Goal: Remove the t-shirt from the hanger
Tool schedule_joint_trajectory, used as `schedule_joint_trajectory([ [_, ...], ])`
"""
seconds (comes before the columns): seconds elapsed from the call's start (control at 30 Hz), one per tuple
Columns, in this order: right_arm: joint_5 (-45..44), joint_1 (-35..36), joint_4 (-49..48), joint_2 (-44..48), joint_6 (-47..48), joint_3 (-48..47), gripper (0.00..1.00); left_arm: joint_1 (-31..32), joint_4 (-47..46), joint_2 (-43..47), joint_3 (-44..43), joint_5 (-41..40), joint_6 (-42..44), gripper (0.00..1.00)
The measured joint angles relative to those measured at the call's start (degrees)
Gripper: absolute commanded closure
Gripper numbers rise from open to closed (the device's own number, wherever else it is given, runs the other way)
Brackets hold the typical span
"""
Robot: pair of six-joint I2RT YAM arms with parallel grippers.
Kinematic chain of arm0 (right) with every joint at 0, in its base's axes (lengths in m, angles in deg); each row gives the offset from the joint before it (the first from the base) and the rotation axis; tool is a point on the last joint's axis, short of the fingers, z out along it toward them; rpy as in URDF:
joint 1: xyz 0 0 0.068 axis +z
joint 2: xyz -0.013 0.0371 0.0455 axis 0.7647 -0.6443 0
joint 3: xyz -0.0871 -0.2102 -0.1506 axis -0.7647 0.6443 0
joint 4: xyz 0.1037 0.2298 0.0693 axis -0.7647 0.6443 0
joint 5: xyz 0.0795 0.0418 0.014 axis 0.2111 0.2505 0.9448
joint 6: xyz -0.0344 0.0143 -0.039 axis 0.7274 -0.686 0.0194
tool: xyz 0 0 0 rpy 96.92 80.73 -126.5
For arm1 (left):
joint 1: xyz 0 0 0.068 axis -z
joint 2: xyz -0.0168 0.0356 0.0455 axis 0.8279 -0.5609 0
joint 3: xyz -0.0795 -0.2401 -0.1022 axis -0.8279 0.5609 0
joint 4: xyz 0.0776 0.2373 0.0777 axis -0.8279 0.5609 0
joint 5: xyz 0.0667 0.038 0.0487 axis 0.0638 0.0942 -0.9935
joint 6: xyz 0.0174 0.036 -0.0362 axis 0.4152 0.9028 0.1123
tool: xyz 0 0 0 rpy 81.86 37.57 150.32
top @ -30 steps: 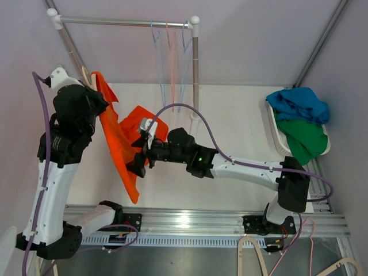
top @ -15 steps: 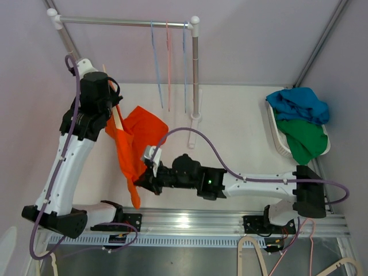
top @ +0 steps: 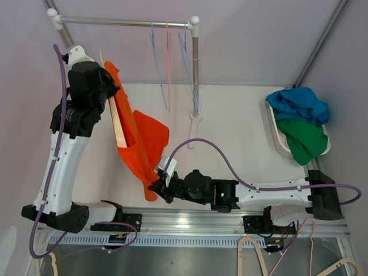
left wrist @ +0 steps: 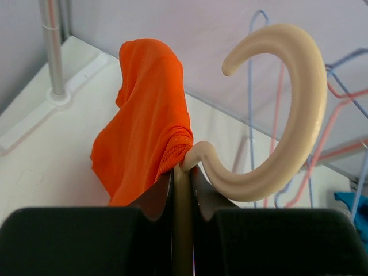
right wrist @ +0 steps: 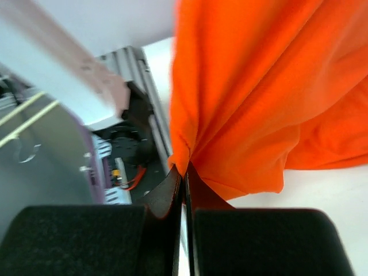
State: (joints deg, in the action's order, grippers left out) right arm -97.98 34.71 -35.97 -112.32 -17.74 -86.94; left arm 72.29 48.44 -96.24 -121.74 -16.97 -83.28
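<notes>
Table (top: 241, 115) fills the middle of the top view, with the rack (top: 123, 23) across the upper left, where bare wire hangers (top: 169, 57) dangle. Left arm (top: 60, 161) rises along the left side of the frame and right arm (top: 270, 195) stretches along the bottom, an arrangement that seems meant to set the two pulling against each other. Between them, left of centre, hangs the orange shirt (top: 144, 144), draped from the wooden hanger (top: 119, 129) and apart from the rack. It looks partly slid off, since one wooden limb shows bare beside the cloth, though in the left wrist view the collar bunches right at the hook's base. Left jaws are clamped on the hanger's neck just below the hook, seemingly to hold it high and tilted so the cloth can slip down. Right jaws, low and left of centre in the top view, are pinched on a fold of the shirt's lower edge, likely to drag it off the wood toward the bottom of the frame.
</notes>
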Motion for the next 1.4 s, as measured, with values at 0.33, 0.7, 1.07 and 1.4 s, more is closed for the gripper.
schedule_joint_trajectory([
  [0.33, 2.12, -14.16, 0.76, -17.31, -0.68, -10.64, 1.00, -0.17, 0.92, 22.23, 18.73, 18.97, -3.06, 0.99],
  [0.7, -5.62, -19.30, 2.29, -20.63, -0.33, -20.87, 1.00, 0.33, 19.65, 39.63, 15.08, 28.00, 2.64, 0.99],
  [1.07, -22.27, -20.46, 3.30, -24.17, 1.09, -21.68, 1.00, 2.14, 27.71, 52.76, 28.00, 32.48, 3.58, 0.99],
  [1.4, -26.91, -20.70, 7.61, -20.96, 3.30, -27.04, 1.00, 2.21, 24.52, 65.18, 24.00, 32.52, 2.14, 0.99],
])
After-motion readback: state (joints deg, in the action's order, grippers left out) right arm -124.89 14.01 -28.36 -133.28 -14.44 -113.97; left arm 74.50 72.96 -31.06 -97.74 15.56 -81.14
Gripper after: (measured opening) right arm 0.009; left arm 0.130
